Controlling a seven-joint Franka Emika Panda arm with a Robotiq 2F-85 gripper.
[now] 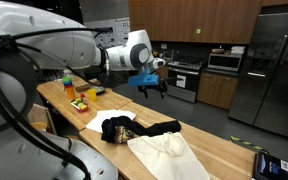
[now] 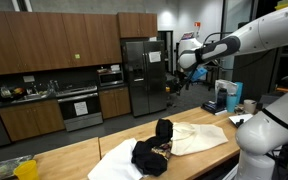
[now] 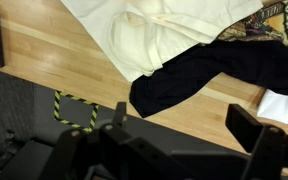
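My gripper [image 1: 154, 86] [image 2: 179, 83] hangs high above the wooden counter in both exterior views, open and empty. In the wrist view its fingers [image 3: 246, 128] come in from the bottom, spread wide with bare wood between them. Below it lies a pile of clothes: a black garment [image 3: 199, 72] [image 1: 134, 128] [image 2: 152, 150], a cream cloth [image 3: 149, 35] [image 1: 169, 155] [image 2: 199, 138], and a patterned piece [image 3: 274, 18] under the black one. Nothing touches the gripper.
A wooden counter [image 1: 219, 150] bears a yellow thing [image 1: 76, 95] at one end and a dark box [image 1: 267, 165] at the other. A steel fridge [image 2: 142, 75], an oven [image 2: 79, 105] and cabinets stand behind. Yellow-black floor tape [image 3: 74, 110] shows beside the counter's edge.
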